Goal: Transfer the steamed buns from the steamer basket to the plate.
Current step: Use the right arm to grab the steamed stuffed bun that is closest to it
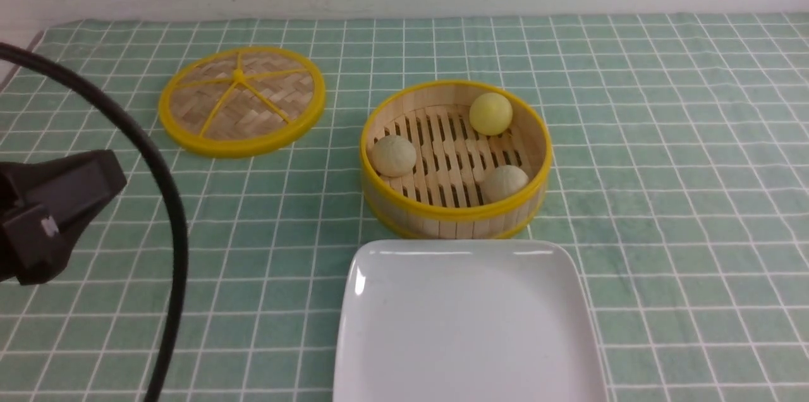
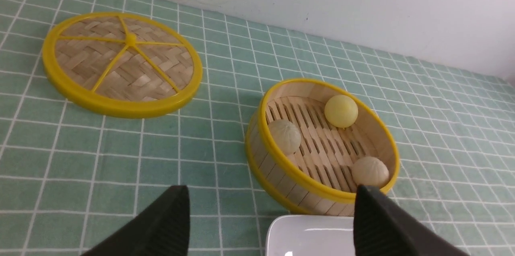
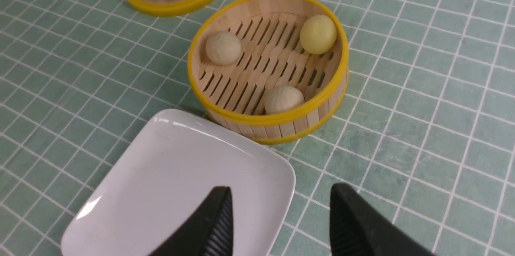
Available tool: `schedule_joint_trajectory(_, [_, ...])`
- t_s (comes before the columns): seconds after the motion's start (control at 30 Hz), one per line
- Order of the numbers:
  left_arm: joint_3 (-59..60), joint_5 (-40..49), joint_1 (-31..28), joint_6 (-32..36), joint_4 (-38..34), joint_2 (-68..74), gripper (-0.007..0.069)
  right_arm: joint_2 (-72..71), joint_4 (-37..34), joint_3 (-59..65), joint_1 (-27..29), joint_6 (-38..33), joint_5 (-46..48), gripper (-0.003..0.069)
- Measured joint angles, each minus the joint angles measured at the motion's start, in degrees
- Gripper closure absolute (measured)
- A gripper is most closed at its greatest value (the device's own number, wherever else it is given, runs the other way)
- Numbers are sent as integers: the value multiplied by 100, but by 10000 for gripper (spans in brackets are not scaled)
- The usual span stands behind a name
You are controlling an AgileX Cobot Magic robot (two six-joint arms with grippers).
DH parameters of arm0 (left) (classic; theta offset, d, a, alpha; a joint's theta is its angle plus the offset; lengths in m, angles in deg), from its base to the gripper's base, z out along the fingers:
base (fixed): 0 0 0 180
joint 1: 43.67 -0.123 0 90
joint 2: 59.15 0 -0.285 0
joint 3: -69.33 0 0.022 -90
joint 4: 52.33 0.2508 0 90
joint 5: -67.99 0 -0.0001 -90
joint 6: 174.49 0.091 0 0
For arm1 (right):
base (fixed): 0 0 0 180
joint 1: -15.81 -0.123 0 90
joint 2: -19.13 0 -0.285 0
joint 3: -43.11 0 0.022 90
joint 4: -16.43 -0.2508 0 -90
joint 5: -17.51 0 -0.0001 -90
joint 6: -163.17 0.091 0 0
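Checked cloth (image 1: pixel 663 136): 3 pale round buns (image 1: pixel 392 155) in bamboo steamer basket (image 1: pixel 452 213), white square plate (image 1: pixel 468 326) beside. Left gripper (image 2: pixel 271 191), right gripper (image 3: pixel 281 187) spread; we fear buns rolling when pinched.

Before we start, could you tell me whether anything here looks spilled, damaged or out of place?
Nothing stands out. The three steamed buns sit whole inside the upright steamer basket, its lid lies flat on the cloth to its left, and the plate is bare. The left gripper and right gripper are open.
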Motion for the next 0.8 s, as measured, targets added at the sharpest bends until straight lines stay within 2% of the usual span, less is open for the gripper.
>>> schedule_joint_trajectory(0.2, [-17,133,0,154,-65,174,83,1094,-152,-831,0,-691,380,316])
schedule_joint_trajectory(0.57, [-617,229,0,1270,-889,1351,83,3222,-377,-2305,-25,-976,854,316])
schedule_joint_trajectory(0.7, [-1015,305,0,1585,-1031,2159,83,3948,-179,-3140,-396,-1273,854,316])
schedule_joint_trajectory(0.8, [-1151,304,0,1660,-1095,2536,83,4350,95,-3571,-706,-1232,854,316])
